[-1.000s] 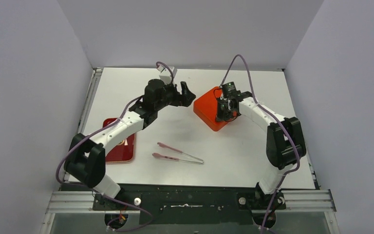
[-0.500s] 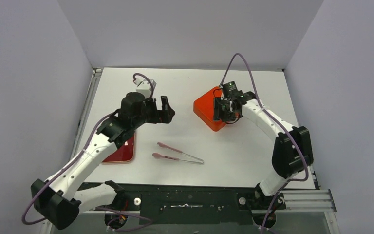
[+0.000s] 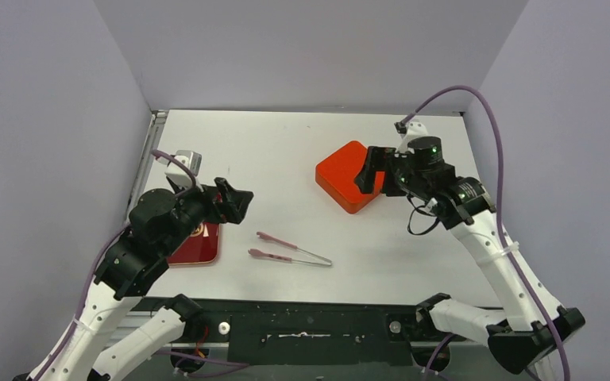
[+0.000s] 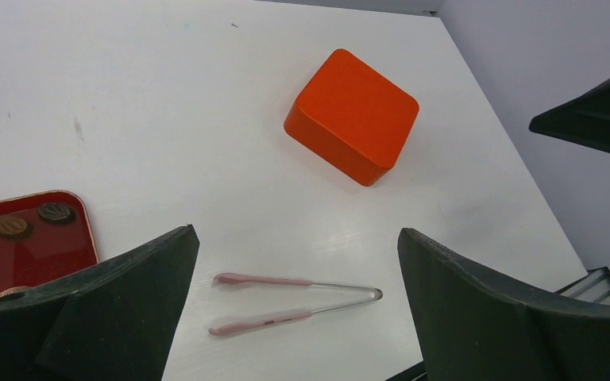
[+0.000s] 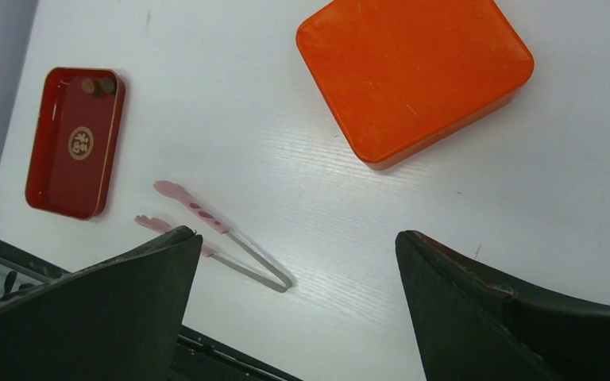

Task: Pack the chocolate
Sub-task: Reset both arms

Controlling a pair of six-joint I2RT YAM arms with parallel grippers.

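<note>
An orange box (image 3: 348, 187) with its lid on sits right of the table's middle, also in the left wrist view (image 4: 353, 115) and the right wrist view (image 5: 413, 71). Two small round brown chocolate pieces (image 4: 33, 220) lie in a corner of a red tray (image 3: 204, 248), seen from the right wrist too (image 5: 97, 84). My left gripper (image 3: 237, 200) hangs open above the tray's far edge, nothing between its fingers (image 4: 295, 232). My right gripper (image 3: 373, 173) is open and raised just right of the box, holding nothing (image 5: 294, 234).
Pink tongs (image 3: 276, 240) lie on the white table between the tray and the box, near the front edge, with their tips pointing left (image 4: 266, 279) (image 5: 206, 218). The red tray (image 5: 55, 111) is partly hidden by my left arm from above. Grey walls enclose three sides.
Both grippers have drawn back from the orange box. The left swung near-left to over the red tray. The right opened, lifted off the lid and moved right.
</note>
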